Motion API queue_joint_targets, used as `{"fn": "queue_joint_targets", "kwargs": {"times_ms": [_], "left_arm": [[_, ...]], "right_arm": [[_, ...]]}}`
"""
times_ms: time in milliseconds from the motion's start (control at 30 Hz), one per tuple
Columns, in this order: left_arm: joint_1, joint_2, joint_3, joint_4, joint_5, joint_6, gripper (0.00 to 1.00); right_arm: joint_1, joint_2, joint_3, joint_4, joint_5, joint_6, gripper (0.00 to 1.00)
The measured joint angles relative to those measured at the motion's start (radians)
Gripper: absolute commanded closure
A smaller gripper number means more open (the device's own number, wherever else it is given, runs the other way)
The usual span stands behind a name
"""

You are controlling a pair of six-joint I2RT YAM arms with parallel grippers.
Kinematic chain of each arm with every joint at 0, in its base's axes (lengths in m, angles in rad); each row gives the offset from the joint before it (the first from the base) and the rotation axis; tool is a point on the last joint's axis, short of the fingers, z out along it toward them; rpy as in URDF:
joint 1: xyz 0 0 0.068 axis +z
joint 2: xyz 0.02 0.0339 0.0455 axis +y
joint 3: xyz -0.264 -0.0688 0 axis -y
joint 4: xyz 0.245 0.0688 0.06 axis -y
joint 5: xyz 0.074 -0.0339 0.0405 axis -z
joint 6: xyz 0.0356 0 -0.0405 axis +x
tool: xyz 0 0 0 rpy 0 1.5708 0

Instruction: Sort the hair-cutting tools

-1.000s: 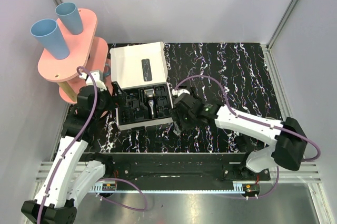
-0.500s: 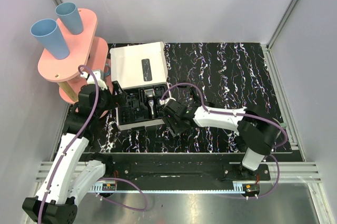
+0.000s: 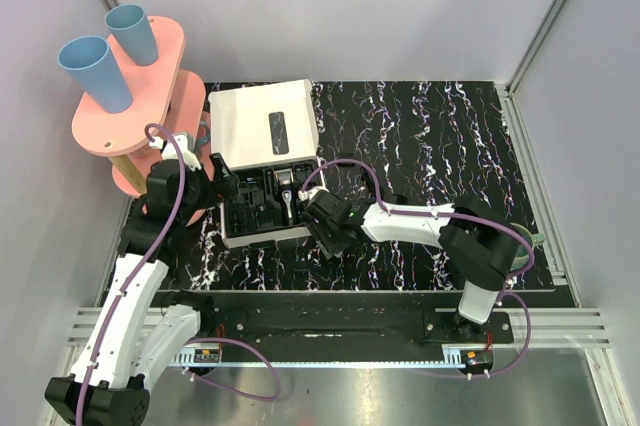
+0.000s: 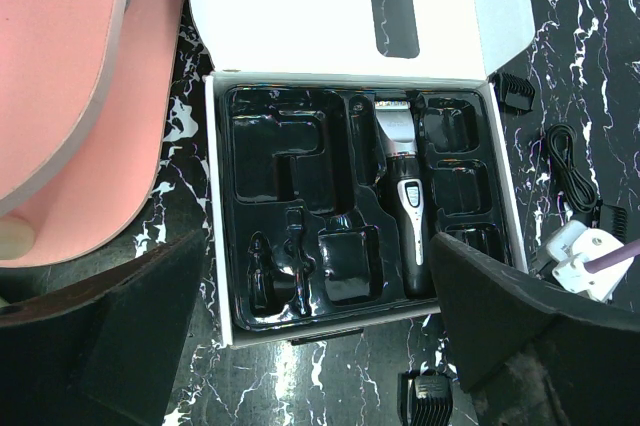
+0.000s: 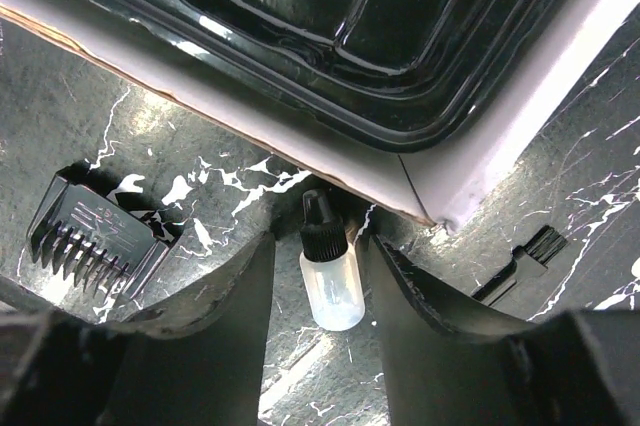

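**The right fingers sit around a little bottle at the box's corner.**
The right fingers [image 5: 225, 316] are narrow, one on each side of a little bottle [image 5: 331, 286] that lies on the table [image 5: 200, 186]. A small gap shows on one side, so the bottle is not squeezed. A black comb piece [image 5: 95, 231] lies at the bottle's 9 o'clock. Just past the bottle, at 12 o'clock, is the white box [image 5: 500, 136] with its black tray [image 4: 280, 166]. The clipper [image 4: 410, 236] lies in the tray, its grey head toward the lid. The left fingers [image 4: 130, 346] are spread wide above the box and hold nothing.
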Motion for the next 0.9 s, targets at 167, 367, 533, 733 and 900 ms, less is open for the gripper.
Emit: {"fn": "queue_joint_targets", "kwargs": {"times_ms": [167, 367, 533, 733, 900], "left_arm": [[0.004, 0.0, 0.0, 0.0, 0.005, 0.0, 0.01], [0.007, -0.001, 0.0, 0.0, 0.008, 0.0, 0.01], [0.008, -0.001, 0.0, 0.0, 0.013, 0.0, 0.01], [0.011, -0.002, 0.0, 0.0, 0.02, 0.0, 0.01], [0.013, -0.008, 0.0, -0.001, 0.019, 0.0, 0.01]], "right_arm": [[0.0, 0.004, 0.0, -0.004, 0.002, 0.001, 0.63], [0.0, 0.005, 0.001, -0.008, 0.003, 0.003, 0.72], [0.0, -0.003, 0.003, -0.028, -0.002, 0.003, 0.72], [0.0, -0.123, 0.031, -0.089, -0.062, 0.013, 0.71], [0.0, -0.244, 0.126, -0.064, -0.124, 0.051, 0.7]]}}
